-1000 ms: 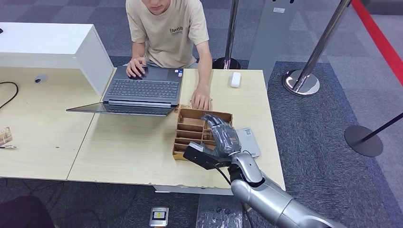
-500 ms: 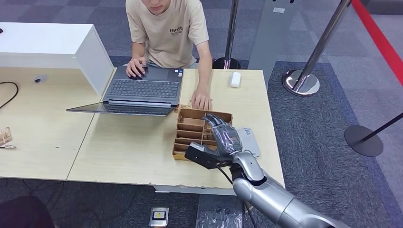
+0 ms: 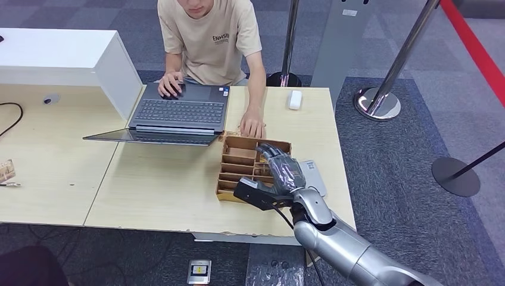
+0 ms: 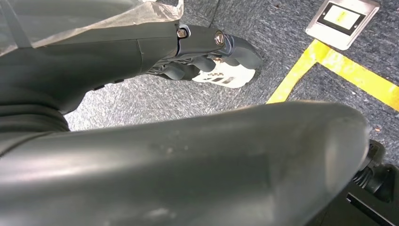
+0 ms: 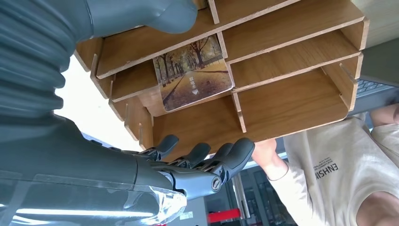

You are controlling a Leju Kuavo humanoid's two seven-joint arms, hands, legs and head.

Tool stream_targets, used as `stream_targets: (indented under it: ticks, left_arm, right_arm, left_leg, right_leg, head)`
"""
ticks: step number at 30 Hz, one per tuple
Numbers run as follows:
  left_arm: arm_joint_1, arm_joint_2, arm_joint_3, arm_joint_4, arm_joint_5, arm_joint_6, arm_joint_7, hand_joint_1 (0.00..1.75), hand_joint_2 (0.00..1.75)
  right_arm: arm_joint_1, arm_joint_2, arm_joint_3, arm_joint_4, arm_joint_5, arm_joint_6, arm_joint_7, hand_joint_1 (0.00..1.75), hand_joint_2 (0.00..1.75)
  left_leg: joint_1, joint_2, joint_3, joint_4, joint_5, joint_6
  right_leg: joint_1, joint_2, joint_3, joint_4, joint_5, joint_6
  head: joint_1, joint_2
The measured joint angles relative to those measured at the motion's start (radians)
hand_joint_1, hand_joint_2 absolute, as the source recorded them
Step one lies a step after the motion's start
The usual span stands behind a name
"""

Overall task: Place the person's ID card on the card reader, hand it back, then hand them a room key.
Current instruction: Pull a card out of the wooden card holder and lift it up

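The right robot hand (image 3: 284, 171) hovers empty, fingers apart, above the brown wooden slotted organiser (image 3: 238, 161) on the worktop (image 3: 167, 190). The room key, a card printed with an autumn avenue (image 5: 193, 73), lies in one slot; best to lower fingertips squarely beside its free edge.

The head view is evenly and brightly lit from overhead, sharp across the pale wooden desk (image 3: 161, 179), with only short soft shadows under the laptop (image 3: 172, 116) and the wooden organiser (image 3: 238, 164). The right wrist view is well exposed on the organiser's compartments (image 5: 282, 70), but a gap beside them is blown out to white, and a glare streak lies along the clear cover near the right hand (image 5: 188, 165). The left wrist view is dimmer, its close dark covers blurred while the carpet (image 4: 155, 99) beyond is sharp.
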Motion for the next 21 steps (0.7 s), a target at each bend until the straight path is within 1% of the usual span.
stream_targets:
  ticks: [7, 13, 14, 18, 21]
  left_arm:
    - [0.000, -0.001, 0.000, 0.000, 0.002, -0.001, 0.000, 0.00, 0.00]
    - [0.000, -0.001, 0.000, 0.000, 0.002, -0.006, 0.000, 0.00, 0.00]
    - [0.000, -0.001, 0.000, 0.000, 0.002, -0.006, 0.000, 0.00, 0.00]
    - [-0.001, -0.001, 0.000, 0.000, 0.003, -0.007, 0.000, 0.00, 0.00]
    - [-0.002, -0.001, 0.000, 0.000, 0.004, -0.007, 0.000, 0.00, 0.00]
  right_arm:
    - [0.000, 0.000, 0.001, 0.013, 0.000, 0.003, -0.001, 0.64, 1.75]
    - [0.001, 0.000, 0.001, 0.024, 0.000, 0.006, -0.002, 0.89, 1.75]
    - [0.000, 0.000, 0.001, 0.026, 0.000, 0.007, -0.002, 0.96, 1.75]
    - [0.000, 0.000, 0.001, 0.032, 0.000, 0.012, -0.002, 1.44, 1.75]
    - [0.000, 0.000, 0.001, 0.033, 0.000, 0.013, -0.002, 1.59, 1.75]
  left_leg:
    - [0.000, 0.000, 0.000, 0.000, 0.000, 0.000]
    - [0.000, 0.000, 0.000, 0.000, 0.000, 0.000]
    - [0.000, 0.000, 0.000, 0.000, 0.000, 0.000]
    - [0.000, 0.000, 0.000, 0.000, 0.000, 0.000]
    - [0.000, 0.000, 0.000, 0.000, 0.000, 0.000]
  right_leg:
    - [0.000, 0.000, 0.000, 0.000, 0.000, 0.000]
    - [0.000, 0.000, 0.000, 0.000, 0.000, 0.000]
    - [0.000, 0.000, 0.000, 0.000, 0.000, 0.000]
    - [0.000, 0.000, 0.000, 0.000, 0.000, 0.000]
    - [0.000, 0.000, 0.000, 0.000, 0.000, 0.000]
  head:
    - [0.000, 0.000]
    - [0.000, 0.000]
    - [0.000, 0.000]
    - [0.000, 0.000]
    - [0.000, 0.000]
